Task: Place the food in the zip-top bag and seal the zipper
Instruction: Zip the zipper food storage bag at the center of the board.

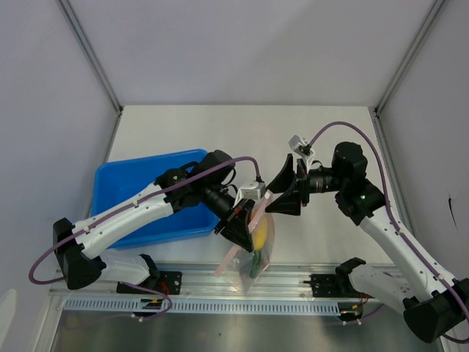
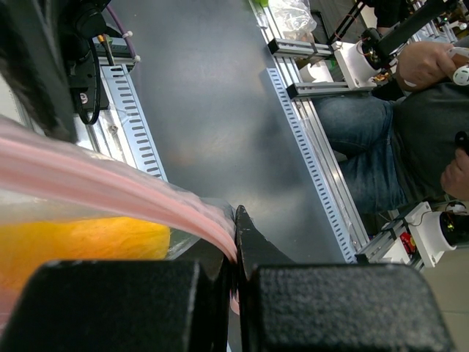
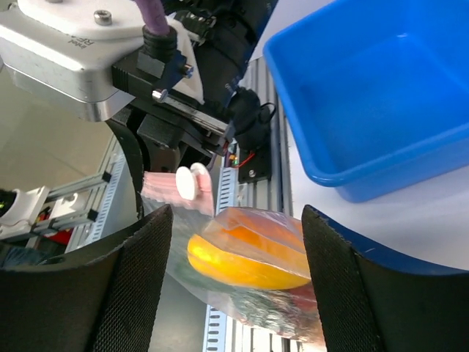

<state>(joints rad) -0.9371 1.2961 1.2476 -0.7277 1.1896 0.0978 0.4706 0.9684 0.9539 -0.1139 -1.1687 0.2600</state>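
Note:
The clear zip-top bag (image 1: 258,246) hangs over the table's near edge. My left gripper (image 2: 236,242) is shut on its pinkish zipper (image 2: 110,183) near the middle of the mouth. Inside the bag lies the food: a yellow-orange piece (image 3: 242,265), an orange-red wedge (image 3: 267,227) and a green piece (image 1: 254,265). A white round knob (image 3: 189,181) sits on the zipper strip (image 3: 165,187). My right gripper (image 3: 236,220) is open just right of the bag's top, its fingers (image 3: 139,279) framing the bag without touching it. In the top view it (image 1: 282,194) faces the left gripper (image 1: 245,224).
The blue tray (image 1: 128,183) stands on the table to the left, under my left arm. A slotted metal rail (image 1: 220,302) runs along the near edge below the bag. A person sits beyond the rail in the left wrist view.

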